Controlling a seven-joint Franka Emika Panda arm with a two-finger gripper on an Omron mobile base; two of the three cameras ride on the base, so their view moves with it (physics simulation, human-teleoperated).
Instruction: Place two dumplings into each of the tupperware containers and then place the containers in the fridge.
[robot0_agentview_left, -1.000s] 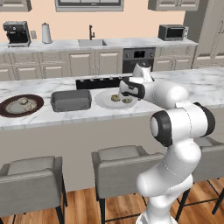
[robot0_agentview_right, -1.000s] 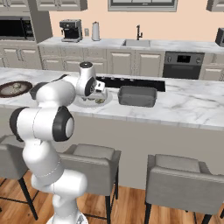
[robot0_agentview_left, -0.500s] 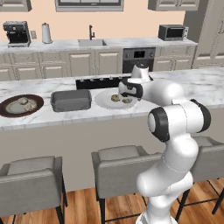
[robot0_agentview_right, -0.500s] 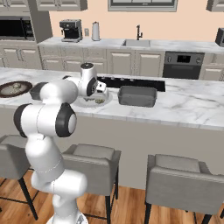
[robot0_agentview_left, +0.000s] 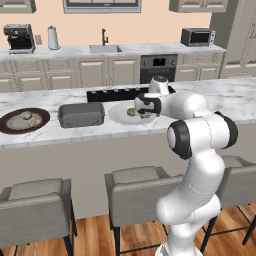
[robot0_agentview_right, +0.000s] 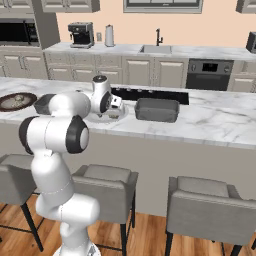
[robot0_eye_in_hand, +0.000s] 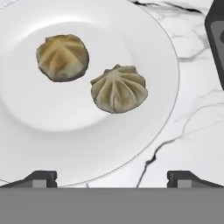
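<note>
Dumplings (robot0_eye_in_hand: 119, 89) are seen on the white plate (robot0_eye_in_hand: 87, 148) directly below the tool (robot0_eye_in_hand: 112, 177), the pleated one nearer; its jaws are spread wide, nothing held.

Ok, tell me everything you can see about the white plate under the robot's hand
The round white glossy plate lies flat on the grey-veined white marble counter, beside the grey rectangular tub. It has a shallow well and a broad, smooth rim, and looks ceramic. Two pleated beige-tan dumplings sit in its well, close together but apart: one near the middle, one further out. The open claw hovers over its edge, touching nothing.
</note>
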